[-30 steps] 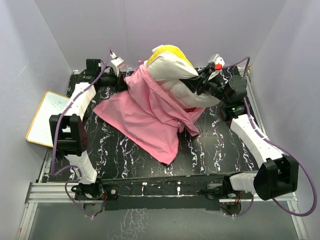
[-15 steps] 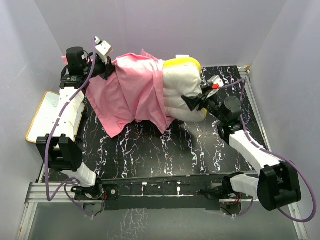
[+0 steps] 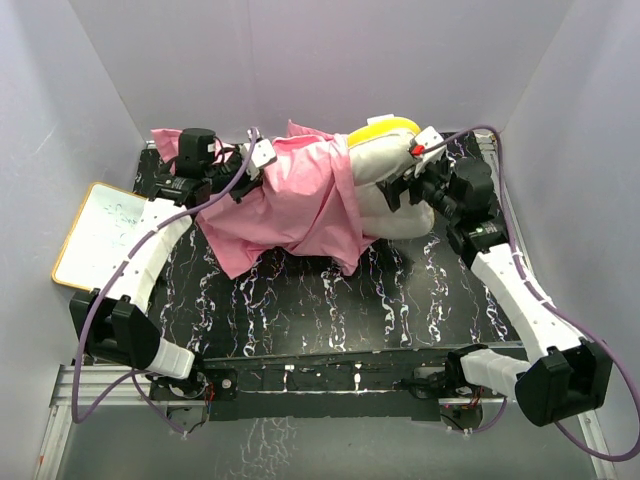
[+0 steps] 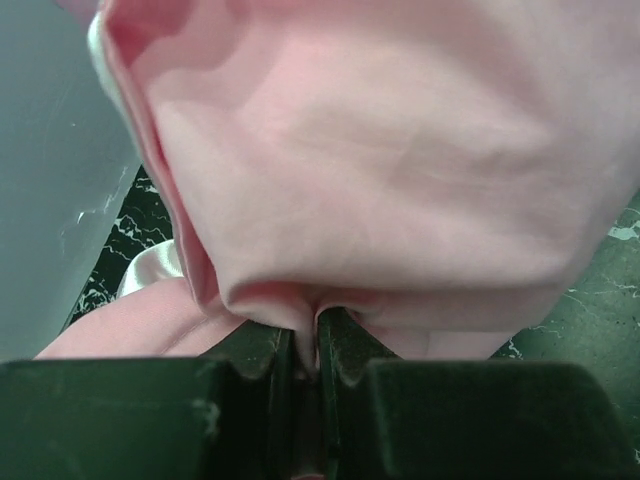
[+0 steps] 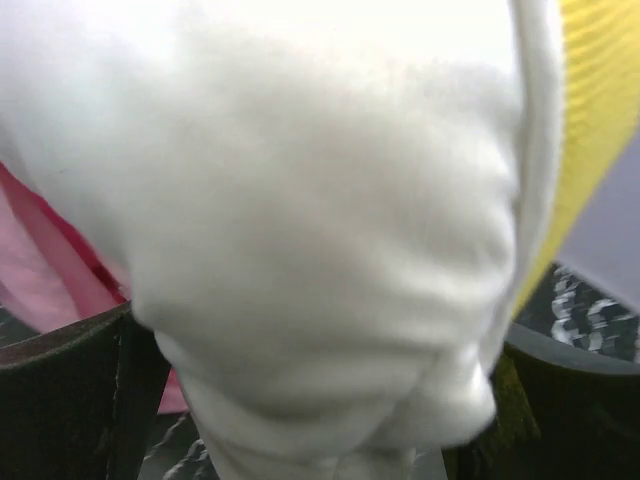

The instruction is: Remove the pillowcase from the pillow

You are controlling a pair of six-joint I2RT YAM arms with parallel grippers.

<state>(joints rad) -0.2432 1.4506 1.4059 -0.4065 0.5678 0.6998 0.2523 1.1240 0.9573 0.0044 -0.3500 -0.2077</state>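
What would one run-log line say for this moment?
left pincer shut on pillowcase | right pincer open at pillow | pillowcase partly off

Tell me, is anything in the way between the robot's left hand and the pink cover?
No, nothing visible. The left hand pinches a fold of the pink fabric pillowcase between its fingers, with no gap. The right hand is open at the plump white pillow with the yellow band.

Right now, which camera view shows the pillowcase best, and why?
Top external: nearly the whole pillowcase shows, covering the pillow's left part. Left wrist shows only a fold pinched in the left gripper; right wrist, just a pink sliver.
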